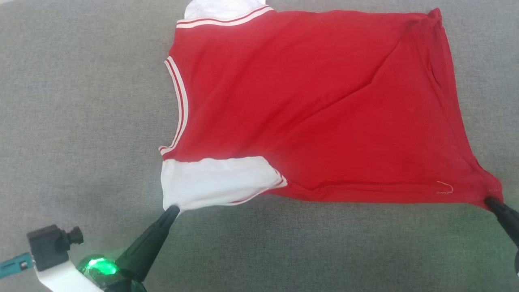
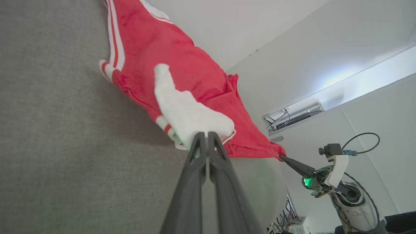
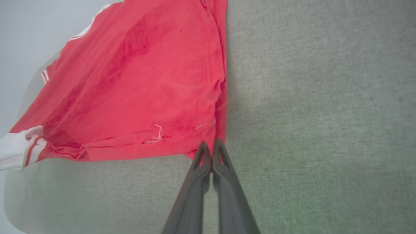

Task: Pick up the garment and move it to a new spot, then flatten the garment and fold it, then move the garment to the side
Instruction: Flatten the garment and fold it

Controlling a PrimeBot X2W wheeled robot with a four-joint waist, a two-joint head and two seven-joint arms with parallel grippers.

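Two near corners of the garment [image 1: 316, 105], spread mid-frame on the grey surface [image 1: 73, 101], are pinched; left tool [image 1: 173, 210] closed on the lower-left corner; right tool [image 1: 490, 200] closed on the lower-right corner; flattening appears in hand; next, tension evenly.

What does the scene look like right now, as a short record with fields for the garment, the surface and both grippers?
garment: red, white panels, red-and-white striped trim; spread out, one diagonal crease
surface: grey fabric, under the garment
left gripper: shut on the garment's white near corner
right gripper: shut on its red near corner
tension: near edge stretched between the two grippers
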